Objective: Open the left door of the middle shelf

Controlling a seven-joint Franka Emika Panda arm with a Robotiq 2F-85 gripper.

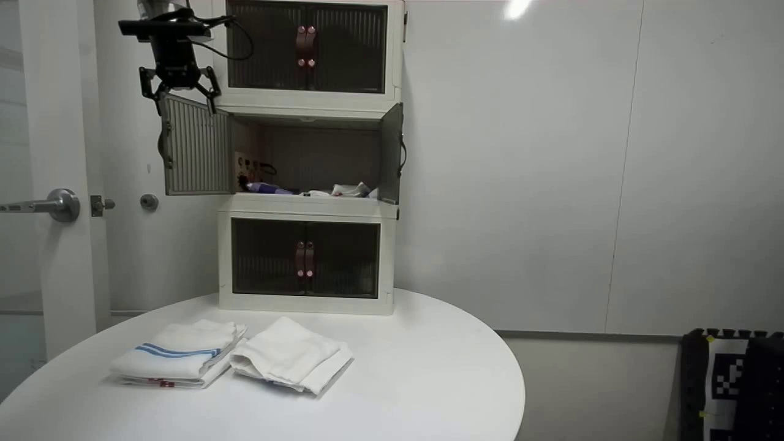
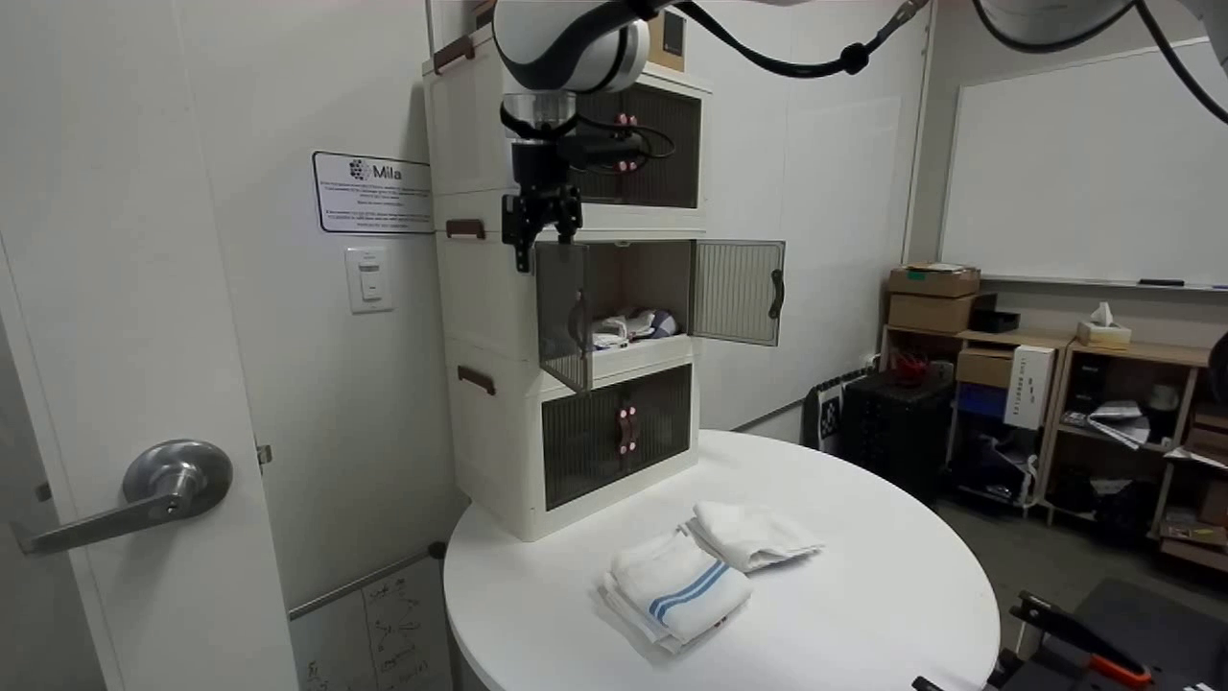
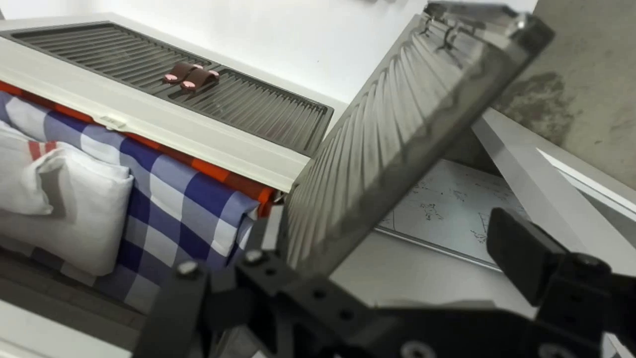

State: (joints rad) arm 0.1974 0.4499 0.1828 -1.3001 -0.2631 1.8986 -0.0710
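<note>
The left door (image 1: 199, 147) of the middle shelf is a ribbed smoky panel and stands swung open, out to the side. It shows in an exterior view (image 2: 563, 317) and large in the wrist view (image 3: 377, 134). The middle shelf (image 1: 306, 205) has a white frame; its right door (image 1: 390, 153) also stands open. Folded cloths (image 3: 174, 209) lie inside. My gripper (image 1: 186, 109) points down at the left door's top edge. In the wrist view my gripper (image 3: 392, 243) is wide open, one finger on the door's inner side, the other apart on the outer side. Touching cannot be told.
A closed unit (image 1: 306, 101) sits above and another closed unit (image 1: 306, 306) below, on a round white table (image 1: 441, 367). Folded white towels (image 1: 177, 352) lie on the table in front. A room door with a metal handle (image 1: 61, 205) stands at the left.
</note>
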